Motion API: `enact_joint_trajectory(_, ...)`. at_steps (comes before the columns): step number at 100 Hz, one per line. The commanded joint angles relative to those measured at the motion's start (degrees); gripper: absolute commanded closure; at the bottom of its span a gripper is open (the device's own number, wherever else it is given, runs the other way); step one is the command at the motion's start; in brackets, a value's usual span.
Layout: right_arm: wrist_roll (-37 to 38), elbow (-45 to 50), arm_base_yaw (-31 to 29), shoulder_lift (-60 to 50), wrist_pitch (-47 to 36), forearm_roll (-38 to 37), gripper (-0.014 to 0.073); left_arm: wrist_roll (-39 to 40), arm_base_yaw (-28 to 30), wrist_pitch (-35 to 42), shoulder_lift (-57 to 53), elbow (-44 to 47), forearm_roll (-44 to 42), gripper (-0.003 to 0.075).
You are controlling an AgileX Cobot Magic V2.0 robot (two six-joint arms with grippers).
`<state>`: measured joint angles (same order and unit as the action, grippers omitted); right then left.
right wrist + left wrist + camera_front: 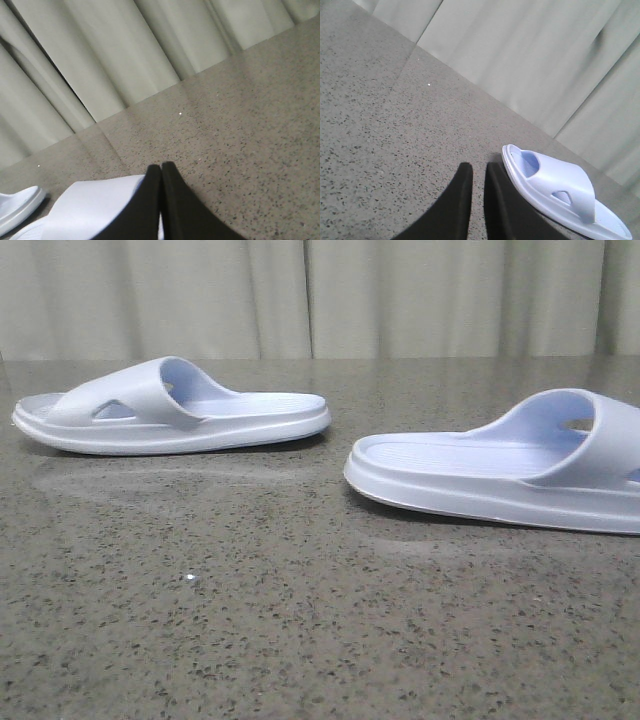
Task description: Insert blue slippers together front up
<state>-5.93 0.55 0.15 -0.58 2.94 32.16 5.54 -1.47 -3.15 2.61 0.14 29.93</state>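
Two blue slippers lie flat on the speckled table (300, 600), soles down and apart. The left slipper (170, 405) is at the far left. The right slipper (500, 465) is nearer and runs off the right edge. Neither gripper shows in the front view. My left gripper (478, 169) is open by a narrow gap and empty, just beside the end of the left slipper (570, 192). My right gripper (161, 167) is shut with its fingertips touching, over the right slipper's strap (95, 205). The left slipper's end (17, 205) shows beyond.
A pale pleated curtain (320, 295) hangs behind the table's far edge. Dark speckled tabletop lies between the two slippers and in front of them.
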Motion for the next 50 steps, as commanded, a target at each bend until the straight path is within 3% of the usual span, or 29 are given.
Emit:
enact_joint_trajectory(1, -0.1, -2.4, -0.4, 0.9, -3.4, 1.4, 0.0669, 0.4, -0.2, 3.9, 0.7, -1.1, 1.7, 0.0705)
enact_joint_trajectory(17, -0.1, -7.7, -0.7, 7.8, 0.4, 0.6, 0.0669, 0.4, -0.2, 0.5, 4.7, -5.5, -2.5, 0.0705)
enact_joint_trajectory(50, -0.1, -26.2, -3.3, 40.0, 17.0, -4.6, 0.0671, -0.2, -0.2, -12.6, 25.8, -23.0, -13.5, 0.0705)
